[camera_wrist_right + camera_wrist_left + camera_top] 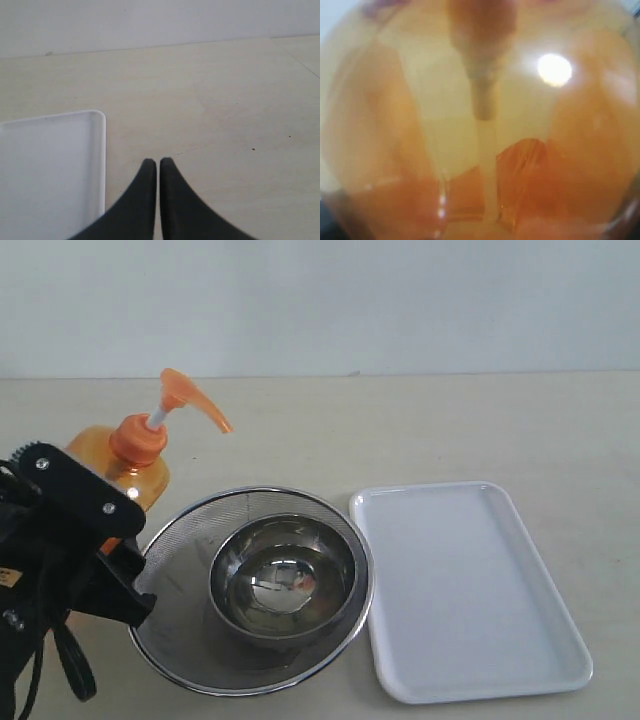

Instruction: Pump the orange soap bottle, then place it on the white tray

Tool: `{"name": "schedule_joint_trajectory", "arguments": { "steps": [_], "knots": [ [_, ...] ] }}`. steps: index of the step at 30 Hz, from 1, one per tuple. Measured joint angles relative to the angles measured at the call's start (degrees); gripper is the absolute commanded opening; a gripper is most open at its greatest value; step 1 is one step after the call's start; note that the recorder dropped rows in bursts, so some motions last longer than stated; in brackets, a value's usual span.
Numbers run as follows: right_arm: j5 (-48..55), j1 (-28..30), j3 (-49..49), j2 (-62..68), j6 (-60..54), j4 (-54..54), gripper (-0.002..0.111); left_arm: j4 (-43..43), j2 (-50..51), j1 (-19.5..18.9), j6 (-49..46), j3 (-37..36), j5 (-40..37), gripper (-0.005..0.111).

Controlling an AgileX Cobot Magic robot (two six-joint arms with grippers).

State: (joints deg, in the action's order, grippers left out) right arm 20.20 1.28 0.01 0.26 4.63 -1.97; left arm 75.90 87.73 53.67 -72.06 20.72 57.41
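The orange soap bottle (135, 462) is held tilted at the left of the table, its orange pump head (190, 400) raised on the white stem. My left gripper (125, 550) is clamped round the bottle's lower body, and black jaw plates cover its front. The bottle (480, 120) fills the whole left wrist view as an orange blur, with the dip tube running down the middle. The white tray (470, 580) lies flat on the right, nothing on it. My right gripper (158, 162) hovers shut and holds nothing, beside the tray's corner (97, 130); the exterior view does not show it.
A round steel mesh strainer (175, 640) with a small shiny steel bowl (283, 575) inside sits between the bottle and the tray, touching the tray's near-left edge. Bare beige table extends behind and to the right of the tray.
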Motion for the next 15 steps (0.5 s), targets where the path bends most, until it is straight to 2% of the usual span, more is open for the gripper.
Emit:
{"name": "schedule_joint_trajectory", "arguments": {
  "steps": [8,15],
  "knots": [
    [0.0,0.0,0.0,0.0,0.0,0.0,0.000,-6.6,-1.3,0.0,20.3,-6.3,1.5,0.005],
    [0.0,0.0,0.0,0.0,0.0,0.0,0.000,-9.7,-1.3,0.0,23.8,-7.5,2.0,0.005]
  ]
}}
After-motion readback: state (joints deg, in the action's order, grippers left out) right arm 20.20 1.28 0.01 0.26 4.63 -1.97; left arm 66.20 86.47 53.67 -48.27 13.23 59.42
